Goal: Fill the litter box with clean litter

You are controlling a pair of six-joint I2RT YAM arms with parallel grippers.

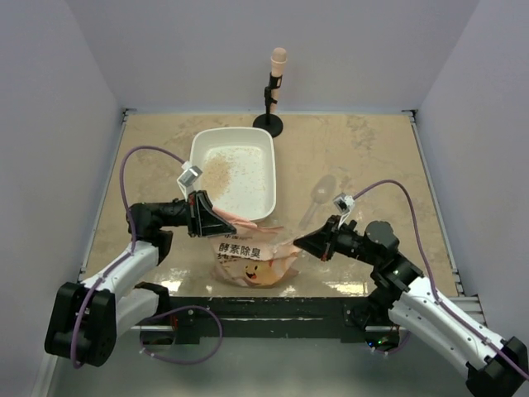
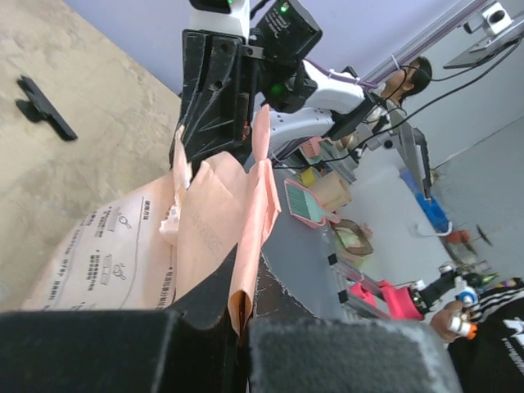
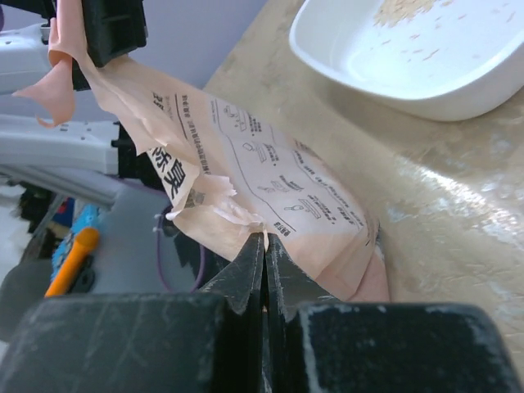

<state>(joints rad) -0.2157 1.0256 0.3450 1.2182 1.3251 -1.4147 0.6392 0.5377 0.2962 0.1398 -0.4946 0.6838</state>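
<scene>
The white litter box [image 1: 263,184] lies at the table's centre-left, and a thin scatter of beige clean litter [image 1: 219,170] covers its left half. In front of it an orange-pink bag [image 1: 248,260] with printed text is held up between both arms. My left gripper [image 1: 225,226] is shut on the bag's left top edge [image 2: 246,246], which is pinched between the fingers [image 2: 205,311]. My right gripper [image 1: 298,242] is shut on the bag's torn right edge [image 3: 246,217]. In the right wrist view the litter box [image 3: 409,94] lies just beyond the bag.
A black stand [image 1: 269,122] holding a peach-coloured handle rises at the back of the table behind the box. A clear plastic scoop [image 1: 319,192] lies right of the box. Pale walls close off three sides of the table.
</scene>
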